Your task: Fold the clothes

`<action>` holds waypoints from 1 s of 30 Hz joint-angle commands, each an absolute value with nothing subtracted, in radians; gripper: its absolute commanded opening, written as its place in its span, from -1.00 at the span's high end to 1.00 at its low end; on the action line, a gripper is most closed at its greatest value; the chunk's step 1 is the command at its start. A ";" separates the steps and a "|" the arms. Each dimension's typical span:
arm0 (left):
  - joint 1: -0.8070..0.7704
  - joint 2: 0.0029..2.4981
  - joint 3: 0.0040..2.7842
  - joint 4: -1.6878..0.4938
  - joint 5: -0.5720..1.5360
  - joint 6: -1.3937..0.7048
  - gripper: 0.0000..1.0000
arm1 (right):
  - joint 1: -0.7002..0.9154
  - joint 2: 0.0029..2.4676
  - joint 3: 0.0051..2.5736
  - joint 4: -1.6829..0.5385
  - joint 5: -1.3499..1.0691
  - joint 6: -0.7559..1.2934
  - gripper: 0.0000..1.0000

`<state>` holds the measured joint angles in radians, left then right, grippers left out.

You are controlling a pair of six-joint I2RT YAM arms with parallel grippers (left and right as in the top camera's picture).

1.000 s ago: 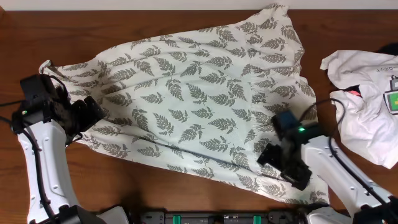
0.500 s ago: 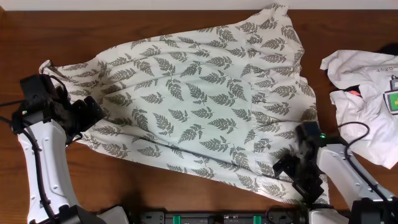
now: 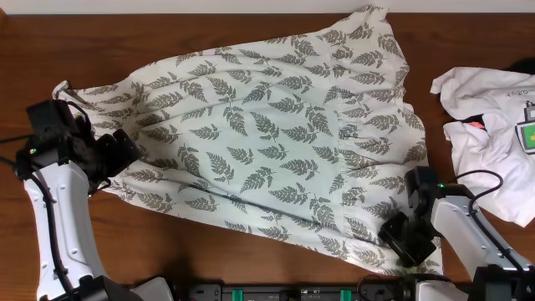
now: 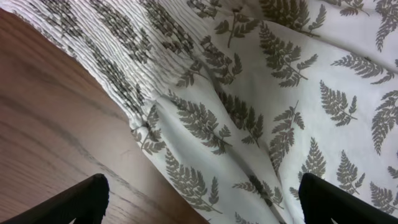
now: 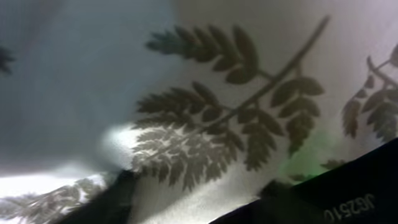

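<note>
The clothes [image 3: 267, 142], a large white garment printed with grey-green ferns, lie spread across the brown table [image 3: 125, 42]. At its left edge my left gripper [image 3: 125, 150] stands open. In the left wrist view the left gripper [image 4: 199, 193] hovers over the gathered hem [image 4: 124, 81], straddling cloth and bare wood. My right gripper [image 3: 399, 242] presses into the garment's front right corner. The right wrist view is filled with fern cloth [image 5: 205, 124], and it lies between the dark fingers [image 5: 118, 199] of the right gripper [image 5: 196, 199]. Whether they pinch it cannot be made out.
A plain white garment [image 3: 493, 142] with a small green-and-yellow tag [image 3: 530, 134] lies crumpled at the right edge, close to my right arm. A dark rail [image 3: 301, 293] runs along the front edge.
My right gripper has moved right and toward the front, down onto the garment's front right corner, with its fingers drawing closer together. The left arm has not moved.
</note>
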<state>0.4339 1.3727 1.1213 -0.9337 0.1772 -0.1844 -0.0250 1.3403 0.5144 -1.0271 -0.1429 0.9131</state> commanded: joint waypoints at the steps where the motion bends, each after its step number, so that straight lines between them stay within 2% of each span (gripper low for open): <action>1: 0.434 1.372 1.117 -0.934 0.176 -0.196 -0.96 | -0.031 1.335 0.504 -1.027 -0.138 0.904 0.96; 8: 0.434 1.372 1.117 -0.937 0.176 -0.196 -0.96 | -0.031 1.335 0.505 -1.027 -0.139 0.891 0.98; 30: 0.434 1.372 1.117 -0.934 0.175 -0.196 -0.96 | -0.030 1.275 0.692 -0.944 -0.140 0.635 0.97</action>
<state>0.4339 1.3727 1.1213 -0.9344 0.1772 -0.1867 -0.0250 1.2949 0.6525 -0.9478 -0.1429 0.6876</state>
